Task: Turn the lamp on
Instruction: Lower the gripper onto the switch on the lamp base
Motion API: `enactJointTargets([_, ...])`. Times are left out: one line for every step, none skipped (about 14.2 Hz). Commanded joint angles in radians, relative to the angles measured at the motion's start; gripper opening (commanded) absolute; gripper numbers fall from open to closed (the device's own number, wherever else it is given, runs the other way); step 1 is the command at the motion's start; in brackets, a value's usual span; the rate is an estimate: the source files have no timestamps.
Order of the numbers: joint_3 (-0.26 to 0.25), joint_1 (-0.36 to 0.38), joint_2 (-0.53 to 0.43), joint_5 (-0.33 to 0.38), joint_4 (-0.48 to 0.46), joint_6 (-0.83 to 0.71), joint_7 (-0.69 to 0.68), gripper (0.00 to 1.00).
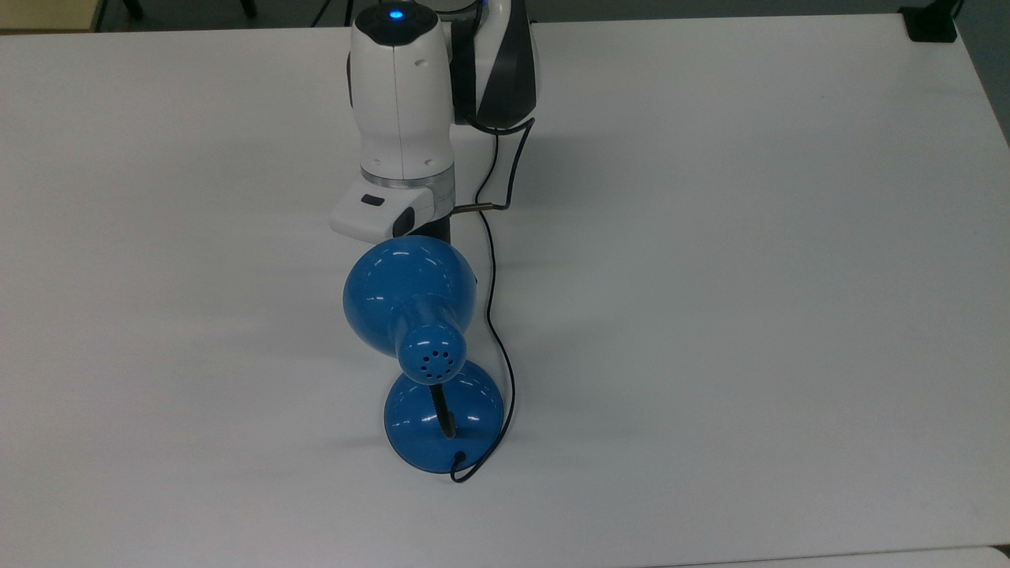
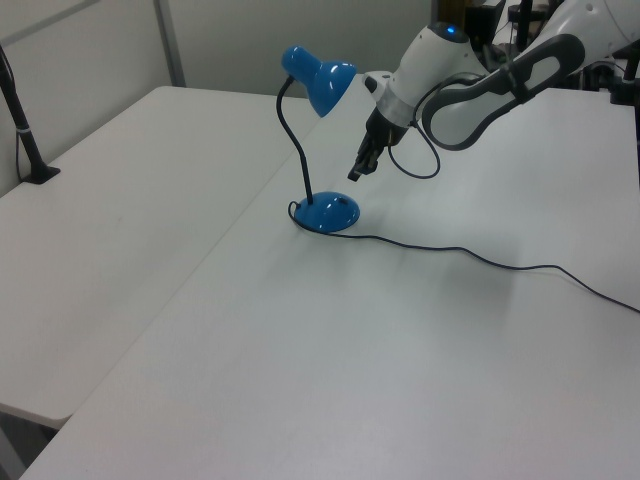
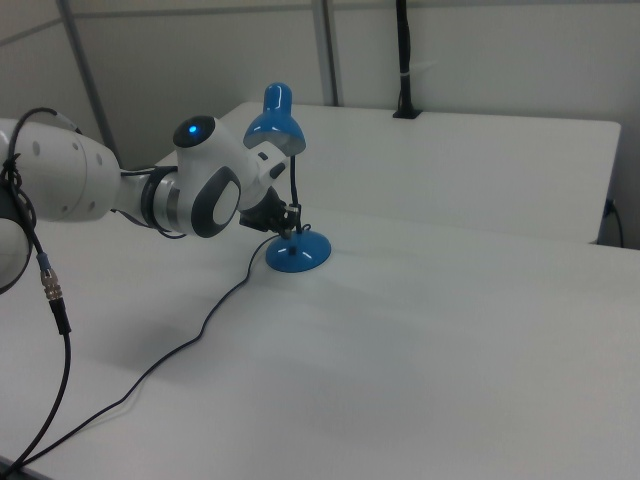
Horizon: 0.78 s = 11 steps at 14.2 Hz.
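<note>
The claw (image 2: 355, 175) is hanging at the end of the white arm (image 2: 470, 85), its dark fingers pointing down and slanted toward the lamp's base; they are together. In the left view it is hovering just above and to the left view's right of the round base, below the shade, not touching either. In the right view the claw (image 3: 287, 228) is sitting close beside the gooseneck, just over the base. The lamp (image 1: 410, 304) is standing upright near the middle of the smooth white table (image 1: 750, 276), glossy blue, with a dome shade, a ring of small holes at its top and a bent black neck. Its thin black cord (image 2: 480, 257) is trailing in loose curves across the table.
</note>
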Motion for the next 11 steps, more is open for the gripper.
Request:
enactJointTargets([-0.006,0.015,0.049,0.020,0.039,0.039,0.008,0.00])
enactJointTargets([-0.006,0.015,0.057,0.020,0.039,0.039,0.008,0.00])
enactJointTargets([-0.006,0.024,0.072,0.017,0.041,0.039,0.008,0.00])
enactJointTargets([-0.006,0.028,0.080,0.017,0.054,0.042,0.008,0.00])
enactJointTargets([-0.006,0.031,0.095,0.017,0.062,0.046,0.011,0.00])
enactJointTargets([-0.006,0.031,0.101,0.014,0.077,0.046,0.029,0.00])
enactJointTargets([-0.006,0.031,0.114,0.014,0.088,0.046,0.031,0.00])
enactJointTargets([-0.006,0.031,0.117,0.014,0.097,0.046,0.031,0.00])
enactJointTargets([-0.006,0.031,0.120,0.014,0.102,0.046,0.032,0.00])
enactJointTargets([-0.006,0.031,0.123,0.014,0.108,0.046,0.035,0.00])
enactJointTargets([-0.006,0.031,0.134,0.014,0.122,0.046,0.040,0.00])
